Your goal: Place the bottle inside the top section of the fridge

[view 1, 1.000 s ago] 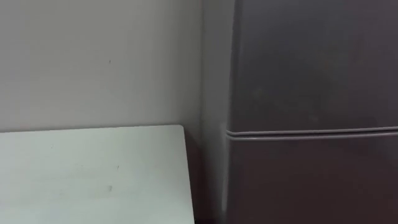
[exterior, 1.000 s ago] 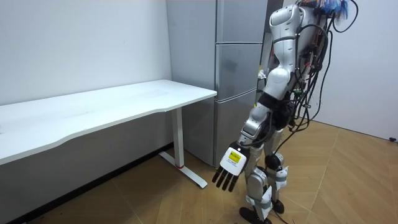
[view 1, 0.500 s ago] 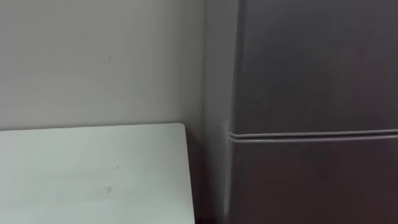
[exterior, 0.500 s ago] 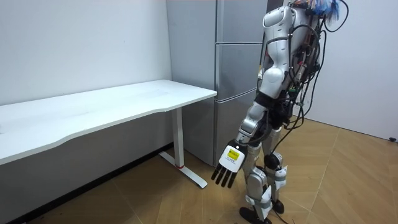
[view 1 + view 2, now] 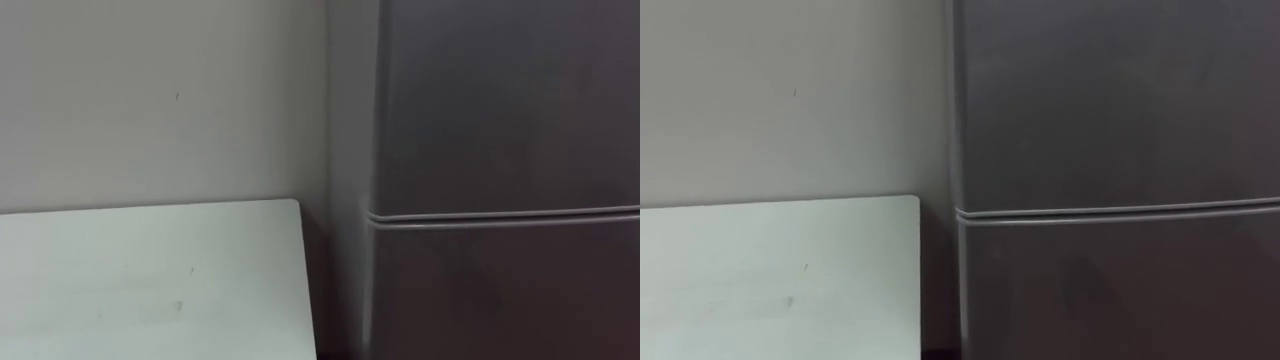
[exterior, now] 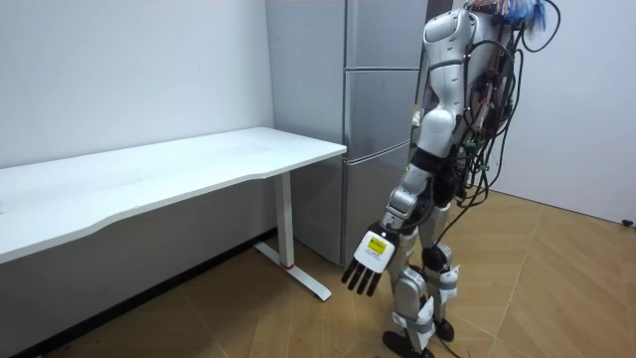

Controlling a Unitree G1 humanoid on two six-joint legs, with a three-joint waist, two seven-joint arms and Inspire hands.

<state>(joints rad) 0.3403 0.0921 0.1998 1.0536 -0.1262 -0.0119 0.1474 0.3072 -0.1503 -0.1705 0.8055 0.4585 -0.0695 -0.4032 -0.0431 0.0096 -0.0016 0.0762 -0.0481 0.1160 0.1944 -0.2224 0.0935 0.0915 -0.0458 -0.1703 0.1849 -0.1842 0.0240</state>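
The grey fridge [image 5: 500,100] stands right before me with both doors closed; a seam [image 5: 500,214] divides the upper door from the lower door [image 5: 500,295]. In the room view I stand upright, facing the fridge [image 6: 383,99] at close range. My left hand [image 6: 370,261] hangs at my side near knee height, fingers straight and pointing at the floor, holding nothing.
A white table [image 5: 150,280] stands against the wall to my left, its right edge close to the fridge's side. In the room view the table [image 6: 199,164] runs toward that view's left on a white leg [image 6: 288,224]. Wooden floor lies behind me.
My upper body has shifted slightly toward the fridge, and the eye view moved a little with it. The left hand still hangs open. The fridge doors stay closed.
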